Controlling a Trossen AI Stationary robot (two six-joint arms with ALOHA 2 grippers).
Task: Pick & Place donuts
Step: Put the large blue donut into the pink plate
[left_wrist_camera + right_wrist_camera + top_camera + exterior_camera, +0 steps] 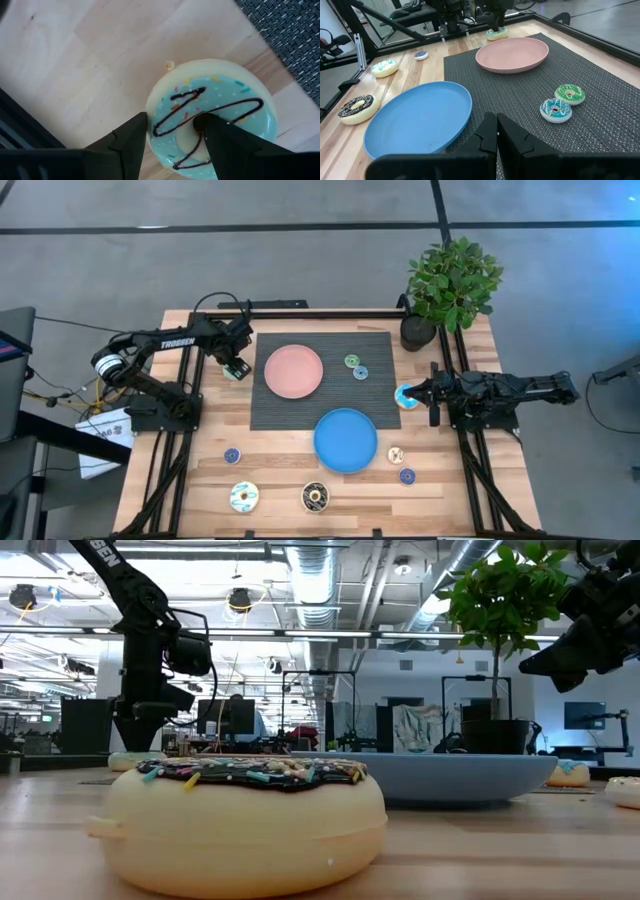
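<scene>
My left gripper (235, 368) is down at the table left of the pink plate (293, 371), part open on a cream donut with pale teal icing and dark drizzle (215, 112). My right gripper (496, 131) is shut and empty, in the air above a blue-iced donut (406, 396) that lies flat at the mat's right edge. A green donut (351, 361) and a blue donut (361, 372) lie flat on the dark mat. Several more donuts lie on the wood near the front, among them a dark brown one (315, 497). My left gripper has one finger (212, 135) in the teal donut's hole and the other finger (132, 137) outside its rim, with the ring's wall (167, 127) between them. The fingers come from above, pointing down. The donut lies flat on the wooden table, icing up.
The blue plate (345, 440) sits at the mat's front edge, with nothing on it; the pink plate is empty too. A potted plant (450, 280) stands at the far right corner. The arms' black frames run along both table sides.
</scene>
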